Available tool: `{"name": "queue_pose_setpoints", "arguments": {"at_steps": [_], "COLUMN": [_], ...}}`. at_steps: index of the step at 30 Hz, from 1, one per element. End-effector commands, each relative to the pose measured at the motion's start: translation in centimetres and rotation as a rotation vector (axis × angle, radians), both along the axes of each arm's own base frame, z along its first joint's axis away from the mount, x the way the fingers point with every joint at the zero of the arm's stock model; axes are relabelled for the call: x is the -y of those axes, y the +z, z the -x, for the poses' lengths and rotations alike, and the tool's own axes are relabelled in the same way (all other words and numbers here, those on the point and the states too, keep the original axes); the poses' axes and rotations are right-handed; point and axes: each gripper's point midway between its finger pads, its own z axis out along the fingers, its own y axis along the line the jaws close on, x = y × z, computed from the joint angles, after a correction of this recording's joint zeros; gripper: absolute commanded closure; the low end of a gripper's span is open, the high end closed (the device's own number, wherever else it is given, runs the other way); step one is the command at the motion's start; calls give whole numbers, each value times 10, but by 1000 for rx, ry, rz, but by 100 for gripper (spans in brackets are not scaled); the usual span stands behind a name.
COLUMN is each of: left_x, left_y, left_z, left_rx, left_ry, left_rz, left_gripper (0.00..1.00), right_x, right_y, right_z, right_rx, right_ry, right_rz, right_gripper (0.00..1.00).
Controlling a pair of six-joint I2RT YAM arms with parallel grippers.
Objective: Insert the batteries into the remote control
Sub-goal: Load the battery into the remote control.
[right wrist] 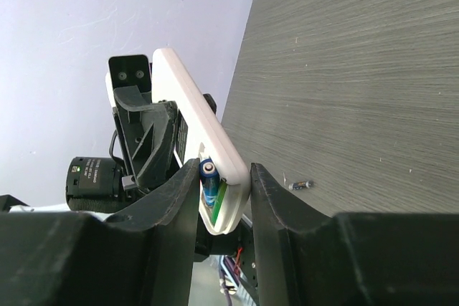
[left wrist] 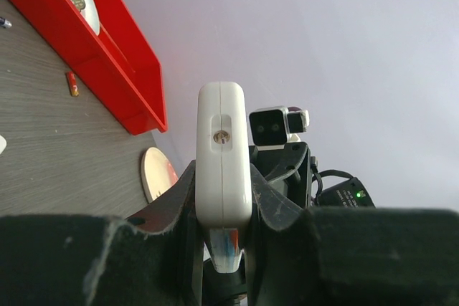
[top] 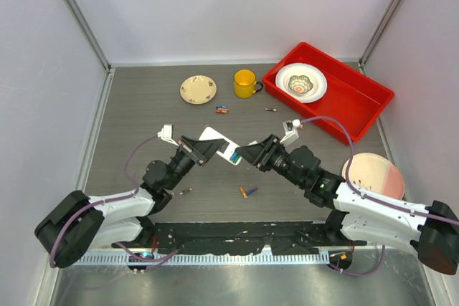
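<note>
My left gripper (top: 212, 147) is shut on the white remote control (top: 219, 140) and holds it above the table's middle. In the left wrist view the remote control (left wrist: 224, 155) stands edge-on between the fingers (left wrist: 179, 198) of my left gripper (left wrist: 224, 177). My right gripper (right wrist: 224, 177) is shut across the remote control's (right wrist: 193, 116) open end. One finger lies against a blue battery (right wrist: 209, 180) in the compartment, the other against the remote's back. In the top view my right gripper (top: 242, 154) meets the remote from the right. Loose batteries lie at the back (top: 222, 110), near the red tray (top: 271, 110), and nearer me (top: 247, 192).
A yellow mug (top: 245, 83) and a patterned saucer (top: 198, 89) stand at the back. The red tray (top: 358, 98) at the back right holds a white bowl (top: 301, 82). A pink plate (top: 374, 175) lies at the right. One more battery (top: 185, 192) rests beside the left arm.
</note>
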Motion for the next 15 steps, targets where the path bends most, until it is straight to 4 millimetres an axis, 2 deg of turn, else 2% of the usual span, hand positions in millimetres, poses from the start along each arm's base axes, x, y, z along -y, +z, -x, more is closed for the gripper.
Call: {"name": "queue_pose_setpoints", "arguments": {"at_steps": [1,15], "left_x": [-7,-6], "left_y": [32,32], "left_z": [2,1], "left_rx": [91,91], "left_ry": [24,20], "left_rz": [84,89], "left_gripper": [100,100], "right_x": [-12,-16], "right_y": [7,-8], "right_z": [5,7], "right_rx": [20,37], "right_ry": [65,112], "right_rz": [36,166], "right_gripper": [97,99]}}
